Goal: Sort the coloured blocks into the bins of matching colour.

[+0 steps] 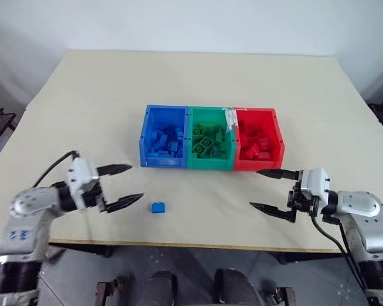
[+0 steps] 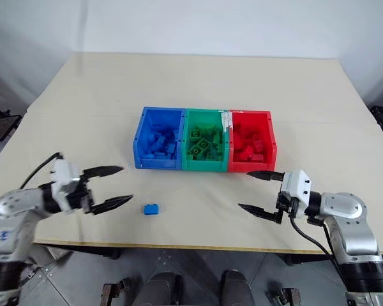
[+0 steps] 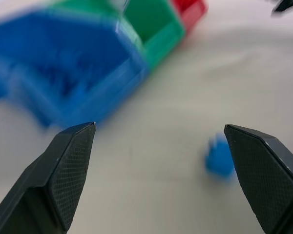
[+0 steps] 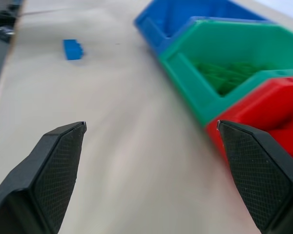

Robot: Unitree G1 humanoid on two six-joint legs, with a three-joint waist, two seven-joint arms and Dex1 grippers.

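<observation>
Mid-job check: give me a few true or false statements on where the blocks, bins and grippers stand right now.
1. One blue block lies loose on the table, in front of the blue bin. True.
2. The left gripper is shut on that block. False: it is open and empty, beside the block.
3. The green bin sits between the blue and the red bin. True.
4. The right gripper holds a red block. False: it is open and empty.
5. The bins are empty. False: each holds blocks of its own colour.

Bare desk (image 1: 198,197) lay around the blue block (image 1: 158,207); only the bins (image 1: 210,138) stood behind it.
</observation>
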